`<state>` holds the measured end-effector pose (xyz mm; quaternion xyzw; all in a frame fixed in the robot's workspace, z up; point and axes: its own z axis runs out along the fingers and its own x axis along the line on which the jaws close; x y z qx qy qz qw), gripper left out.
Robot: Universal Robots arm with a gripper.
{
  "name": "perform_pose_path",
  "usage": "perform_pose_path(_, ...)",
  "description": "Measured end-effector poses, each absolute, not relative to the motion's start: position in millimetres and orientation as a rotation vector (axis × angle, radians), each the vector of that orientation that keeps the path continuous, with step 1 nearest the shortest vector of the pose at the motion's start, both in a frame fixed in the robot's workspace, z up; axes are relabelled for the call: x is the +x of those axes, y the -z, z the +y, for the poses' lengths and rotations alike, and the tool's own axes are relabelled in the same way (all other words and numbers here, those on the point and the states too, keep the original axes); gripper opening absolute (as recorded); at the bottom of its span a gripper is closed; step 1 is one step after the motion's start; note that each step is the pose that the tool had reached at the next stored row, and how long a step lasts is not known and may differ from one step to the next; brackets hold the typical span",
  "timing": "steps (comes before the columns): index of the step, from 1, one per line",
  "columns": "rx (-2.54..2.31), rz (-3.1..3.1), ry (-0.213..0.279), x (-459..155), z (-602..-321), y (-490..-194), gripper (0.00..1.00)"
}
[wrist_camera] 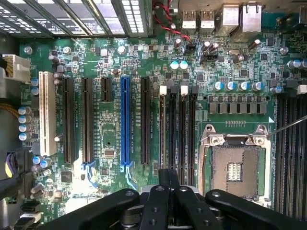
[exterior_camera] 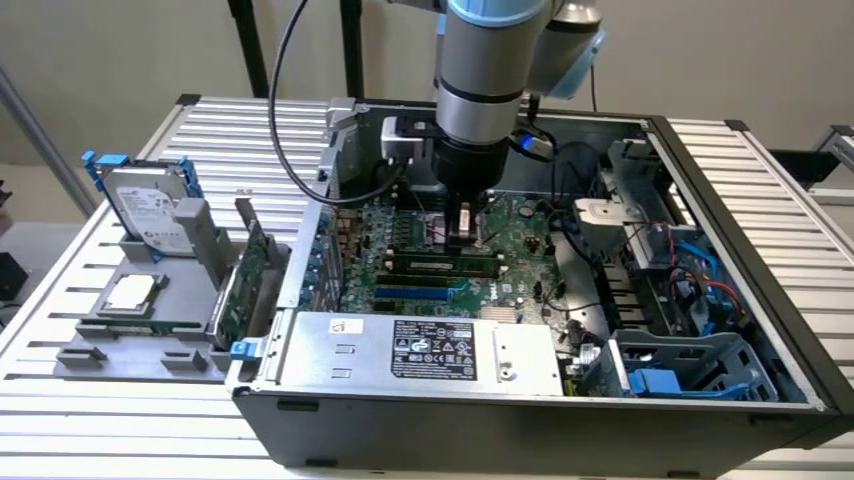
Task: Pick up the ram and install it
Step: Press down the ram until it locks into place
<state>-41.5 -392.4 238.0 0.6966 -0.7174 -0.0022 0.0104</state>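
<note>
Black tool (wrist_camera: 168,191) linkage at wrist view's near edge, over motherboard (wrist_camera: 110,143) beside memory slots (wrist_camera: 177,129); finger state: closed. Ram (exterior_camera: 441,266) appears seated in slot below tool. Step judged: install, pressing home. Calls for straight, even downward push.

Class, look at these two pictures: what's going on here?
The robot arm's claw hangs inside an open computer case, just above the motherboard and near the black memory slots. A thin green stick, apparently the ram, lies along the slots beside the claw. Whether it is seated is unclear.
</note>
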Motion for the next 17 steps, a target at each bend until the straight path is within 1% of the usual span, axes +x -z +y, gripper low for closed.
perform_pose_path(12, 2.173, -2.238, 0.006, -42, -394, -223, 0.00)
perform_pose_path(15, 2.174, -2.239, 0.009, -42, -394, -226, 0.00)
perform_pose_path(17, 2.174, -2.240, 0.010, -42, -394, -234, 0.00)
